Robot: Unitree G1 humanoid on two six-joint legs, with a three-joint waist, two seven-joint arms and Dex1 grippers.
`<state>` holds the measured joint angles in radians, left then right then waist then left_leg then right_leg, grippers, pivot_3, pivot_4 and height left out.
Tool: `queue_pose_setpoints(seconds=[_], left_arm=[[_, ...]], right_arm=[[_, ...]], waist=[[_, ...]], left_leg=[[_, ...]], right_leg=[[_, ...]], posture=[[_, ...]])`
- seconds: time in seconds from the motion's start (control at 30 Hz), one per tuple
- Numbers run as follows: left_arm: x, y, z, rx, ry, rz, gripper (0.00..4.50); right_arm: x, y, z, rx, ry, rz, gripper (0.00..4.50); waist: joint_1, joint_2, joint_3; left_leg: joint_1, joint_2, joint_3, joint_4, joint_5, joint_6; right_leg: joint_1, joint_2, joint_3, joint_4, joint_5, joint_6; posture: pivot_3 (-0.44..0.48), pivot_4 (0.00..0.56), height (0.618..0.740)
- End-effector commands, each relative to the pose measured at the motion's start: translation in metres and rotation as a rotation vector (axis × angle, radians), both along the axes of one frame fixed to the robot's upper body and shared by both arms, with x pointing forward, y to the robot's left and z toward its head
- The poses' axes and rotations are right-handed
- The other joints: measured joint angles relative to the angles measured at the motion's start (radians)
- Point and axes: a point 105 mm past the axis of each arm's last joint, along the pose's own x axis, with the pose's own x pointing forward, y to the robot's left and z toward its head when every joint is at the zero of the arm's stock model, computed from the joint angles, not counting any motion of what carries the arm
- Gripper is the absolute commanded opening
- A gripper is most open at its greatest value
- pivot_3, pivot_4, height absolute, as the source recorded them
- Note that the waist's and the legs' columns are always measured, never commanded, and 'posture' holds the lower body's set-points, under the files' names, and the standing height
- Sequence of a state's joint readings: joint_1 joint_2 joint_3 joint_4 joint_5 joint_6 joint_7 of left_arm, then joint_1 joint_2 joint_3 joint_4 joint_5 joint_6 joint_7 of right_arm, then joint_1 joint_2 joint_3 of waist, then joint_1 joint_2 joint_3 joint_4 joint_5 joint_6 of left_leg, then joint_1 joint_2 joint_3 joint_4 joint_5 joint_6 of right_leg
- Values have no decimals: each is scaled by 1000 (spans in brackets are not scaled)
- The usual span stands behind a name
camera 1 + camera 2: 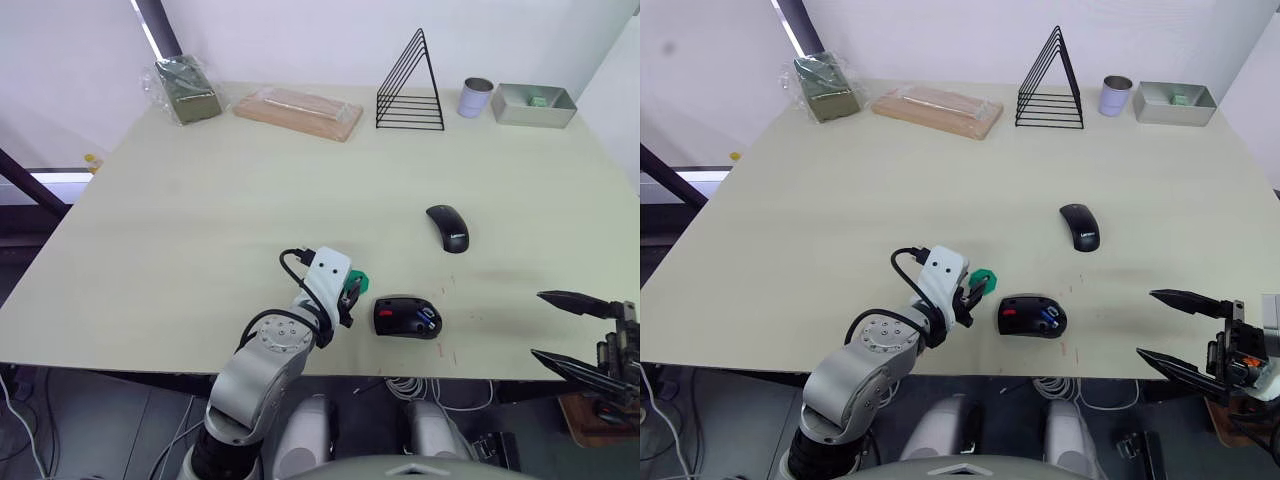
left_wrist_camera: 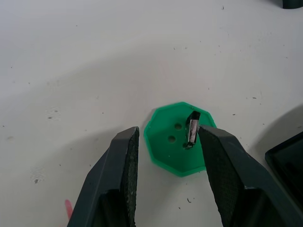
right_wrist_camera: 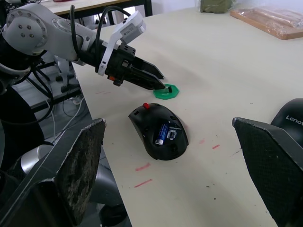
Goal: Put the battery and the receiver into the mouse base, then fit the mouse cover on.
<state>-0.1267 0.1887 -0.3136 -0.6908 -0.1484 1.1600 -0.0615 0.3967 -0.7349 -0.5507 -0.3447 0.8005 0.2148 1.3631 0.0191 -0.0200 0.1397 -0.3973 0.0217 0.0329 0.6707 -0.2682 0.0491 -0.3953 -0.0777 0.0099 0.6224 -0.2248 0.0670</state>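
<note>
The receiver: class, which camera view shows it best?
The left wrist view: the receiver stands upright on the green disc, between the open left gripper. The eye and right wrist views show the disc and gripper.

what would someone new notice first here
Probably the left end effector, open and poised over a green disc near the table's front edge, with the tiny dark receiver standing on the disc. Right beside it lies the opened mouse base with the blue battery already inside. The glossy mouse cover sits apart, further back on the table.
</note>
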Motion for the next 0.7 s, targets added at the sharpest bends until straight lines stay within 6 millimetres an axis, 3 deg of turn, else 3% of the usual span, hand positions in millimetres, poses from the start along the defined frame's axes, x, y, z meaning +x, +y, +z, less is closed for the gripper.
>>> queue_pose_setpoints(seconds=[0.03, 0.37, 0.7], left_arm=[[-2, 3, 12, -11, -52, -8, 2120], [-2, 7, 14, -3, -63, -9, 2120], [-10, -10, 19, -48, -66, -205, 2120]], right_arm=[[-2, 3, 6, 2, -25, 9, 4500], [-2, 4, 6, 4, -21, 4, 4500], [-3, 6, 5, 6, -17, 3, 4500]], waist=[[0, 0, 0], [0, 0, 0], [0, 0, 0]], left_leg=[[0, 0, 0, 0, 0, 0], [0, 0, 0, 0, 0, 0], [0, 0, 0, 0, 0, 0]], right_leg=[[0, 0, 0, 0, 0, 0], [0, 0, 0, 0, 0, 0], [-1, 0, 0, 0, 0, 0]], posture=[[0, 150, 740], [0, 150, 740], [0, 150, 740]])
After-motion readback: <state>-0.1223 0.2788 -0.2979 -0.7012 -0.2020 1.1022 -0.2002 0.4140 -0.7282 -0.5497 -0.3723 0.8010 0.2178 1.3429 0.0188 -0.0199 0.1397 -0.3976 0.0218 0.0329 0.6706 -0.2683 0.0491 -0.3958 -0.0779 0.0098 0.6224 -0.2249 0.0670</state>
